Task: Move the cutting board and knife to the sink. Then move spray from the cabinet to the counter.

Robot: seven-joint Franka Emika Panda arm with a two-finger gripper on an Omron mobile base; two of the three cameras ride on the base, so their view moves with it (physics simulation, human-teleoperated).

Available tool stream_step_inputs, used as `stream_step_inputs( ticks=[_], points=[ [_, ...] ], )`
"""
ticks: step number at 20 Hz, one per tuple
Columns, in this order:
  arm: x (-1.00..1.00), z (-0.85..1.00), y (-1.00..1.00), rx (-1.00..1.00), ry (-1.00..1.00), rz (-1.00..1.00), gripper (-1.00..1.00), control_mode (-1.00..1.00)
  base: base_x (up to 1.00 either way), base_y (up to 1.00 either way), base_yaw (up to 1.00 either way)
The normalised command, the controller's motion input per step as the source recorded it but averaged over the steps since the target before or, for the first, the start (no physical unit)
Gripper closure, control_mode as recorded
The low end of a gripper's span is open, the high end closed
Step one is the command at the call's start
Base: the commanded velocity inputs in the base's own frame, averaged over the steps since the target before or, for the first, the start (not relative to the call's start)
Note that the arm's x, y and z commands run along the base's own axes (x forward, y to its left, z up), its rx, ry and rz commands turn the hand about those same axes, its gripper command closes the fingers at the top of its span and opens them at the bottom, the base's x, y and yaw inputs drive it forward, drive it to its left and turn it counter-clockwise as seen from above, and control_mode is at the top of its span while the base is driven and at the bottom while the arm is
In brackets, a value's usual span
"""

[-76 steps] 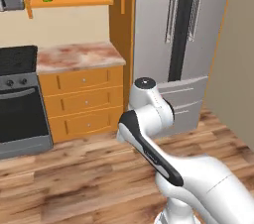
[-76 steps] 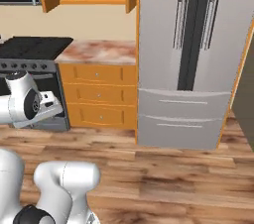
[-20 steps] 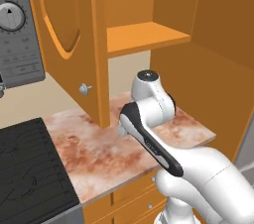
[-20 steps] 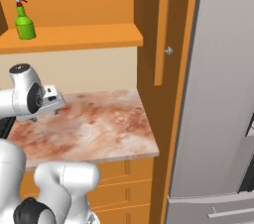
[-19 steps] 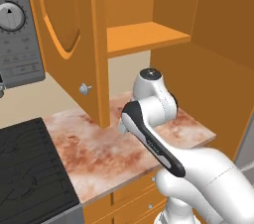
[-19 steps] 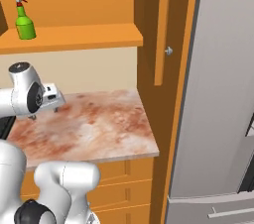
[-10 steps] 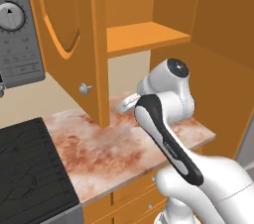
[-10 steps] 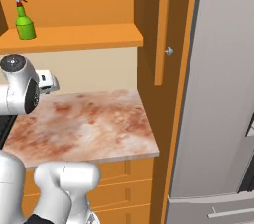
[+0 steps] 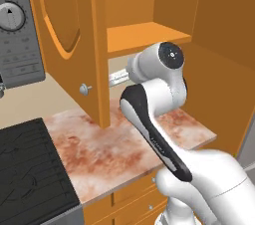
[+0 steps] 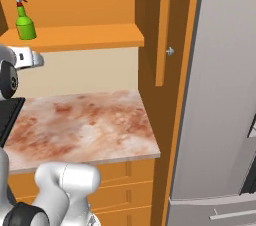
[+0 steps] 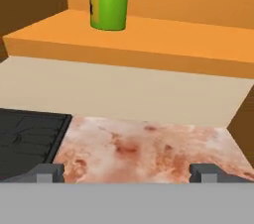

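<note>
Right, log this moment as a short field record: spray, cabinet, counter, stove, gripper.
spray: green bottle standing upright on the cabinet's inner shelf, towards its left end in the right base view
cabinet: orange wall cabinet, door swung open
counter: marbled stone top below the shelf
stove: black top adjoining the counter's left edge
gripper: open, holding nothing, raised above the counter, facing the back wall below the shelf, apart from the spray

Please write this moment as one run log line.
gripper: open, empty | spray: upright on cabinet shelf | counter: bare
</note>
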Motion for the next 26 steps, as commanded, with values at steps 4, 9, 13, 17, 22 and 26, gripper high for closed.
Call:
stream_step_inputs(
  ticks=[4,9,13,17,22,26],
  points=[
    [0.12,1.00,0.02,0.01,-0.20,-0.10,-1.00,-1.00,0.00,0.00,0.00],
    [0.14,0.60,-0.36,0.11,-0.12,0.03,-1.00,-1.00,0.00,0.00,0.00],
    [0.11,0.36,-0.54,0.26,-0.01,0.18,-1.00,-1.00,0.00,0.00,0.00],
    [0.00,0.09,-0.09,0.07,-0.01,0.05,-1.00,-1.00,0.00,0.00,0.00],
    [0.15,0.21,0.29,0.00,0.00,0.00,-1.00,-1.00,0.00,0.00,0.00],
    [0.21,0.41,0.38,-0.03,0.00,0.00,-1.00,-1.00,0.00,0.00,0.00]
  ],
)
